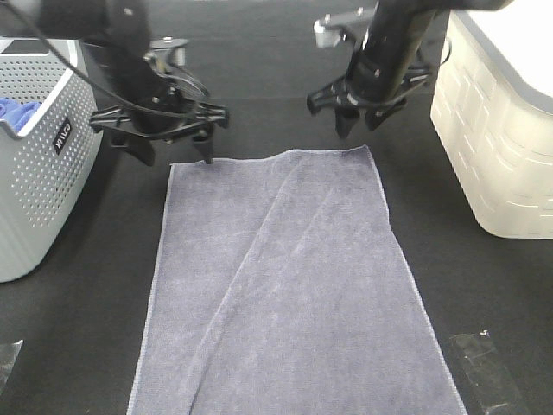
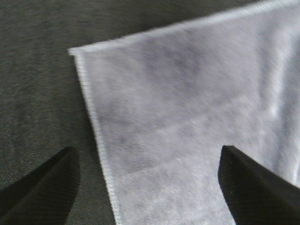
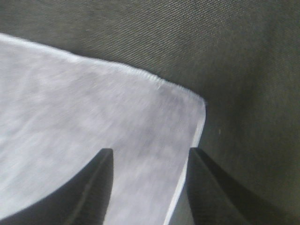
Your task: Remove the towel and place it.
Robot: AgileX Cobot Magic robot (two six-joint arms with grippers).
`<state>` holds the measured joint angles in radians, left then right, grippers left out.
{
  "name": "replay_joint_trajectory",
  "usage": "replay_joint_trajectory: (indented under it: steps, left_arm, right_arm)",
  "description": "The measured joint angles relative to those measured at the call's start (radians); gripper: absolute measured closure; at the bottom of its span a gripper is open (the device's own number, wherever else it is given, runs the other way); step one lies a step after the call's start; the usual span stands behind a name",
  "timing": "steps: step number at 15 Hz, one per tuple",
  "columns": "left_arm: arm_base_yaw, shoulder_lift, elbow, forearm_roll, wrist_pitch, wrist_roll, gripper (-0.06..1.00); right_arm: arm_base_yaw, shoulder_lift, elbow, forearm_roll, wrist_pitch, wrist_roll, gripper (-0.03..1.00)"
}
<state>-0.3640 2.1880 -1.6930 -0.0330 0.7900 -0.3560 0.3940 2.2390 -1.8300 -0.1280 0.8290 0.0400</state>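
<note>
The slate-grey towel lies spread flat on the black table, with a long diagonal crease and its far hem toward the arms. My left gripper hovers open over the towel's far left corner. One dark fingertip is off the cloth and the other is over it. My right gripper hangs just beyond the far right corner. Its fingers stand apart at a narrower gap over the cloth, and nothing is held in either gripper.
A grey perforated basket stands at the left edge with a bright blue cloth inside. A cream-white bin stands at the right. Clear plastic scraps lie near the front corners.
</note>
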Motion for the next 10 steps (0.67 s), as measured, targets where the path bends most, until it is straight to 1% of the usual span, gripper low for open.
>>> replay_joint_trajectory:
  steps: [2,3,5,8,10]
  left_arm:
    - [0.039,0.001,0.0,-0.063,0.004,0.052,0.18]
    - [0.046,0.001,0.0,-0.064,0.009,0.093,0.18]
    - [0.046,0.001,-0.001,-0.063,0.012,0.121,0.18]
    - [0.046,0.001,-0.001,-0.055,0.011,0.132,0.18]
    - [0.046,0.001,-0.001,-0.054,0.0,0.142,0.18]
  right_arm:
    - [0.0,0.044,0.0,-0.057,-0.041,0.024,0.51]
    - [0.0,0.069,0.0,-0.095,-0.068,0.055,0.51]
    - [-0.004,0.081,0.0,-0.126,-0.104,0.076,0.51]
    - [-0.029,0.1,-0.003,-0.132,-0.139,0.099,0.51]
    - [-0.049,0.128,-0.003,-0.111,-0.149,0.1,0.51]
